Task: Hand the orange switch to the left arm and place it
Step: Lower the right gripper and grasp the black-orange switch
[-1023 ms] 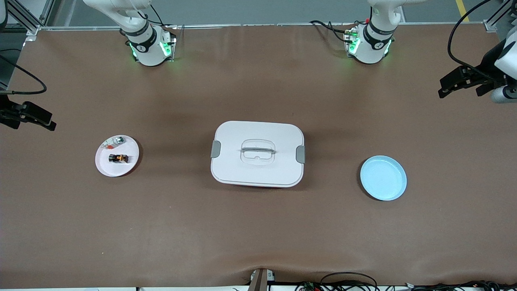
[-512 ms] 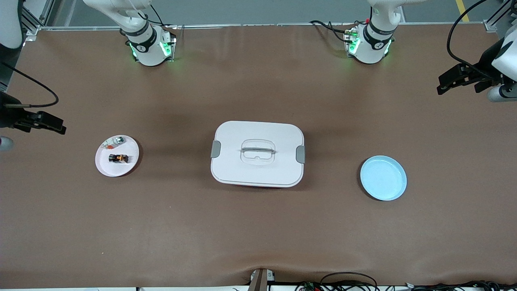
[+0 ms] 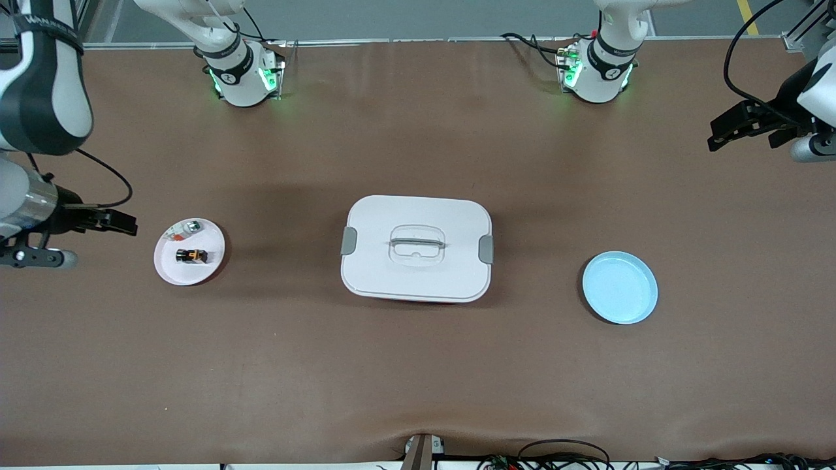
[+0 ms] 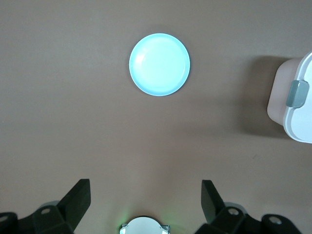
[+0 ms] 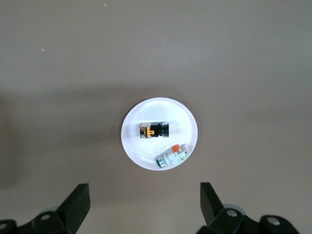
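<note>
Switch (image 3: 191,255) sitting on the pink plate (image 3: 209,264), toward the right arm's end of the table. Lying flat, black with an orange band, seen clearly in the right wrist view too (image 5: 153,130). Sharing the plate with a small clear-silvery piece (image 3: 190,226) that has a red-orange bit, just beside it and a little farther from the front camera, not touching.

Right gripper (image 3: 111,220) up in the air over bare table beside the pink plate, out toward the table's edge. Fingers (image 5: 77,202) wide apart, nothing between them, plate showing between them from above.

Box (image 3: 416,248) in the middle of the table, lid on, grey latches at both ends, well apart from both plates.

Blue plate (image 3: 620,287) toward the left arm's end, nothing on it.

Left gripper (image 3: 744,124) hanging high over the table edge at that end, well apart from the blue plate. Fingers (image 4: 78,197) spread wide, holding nothing.
</note>
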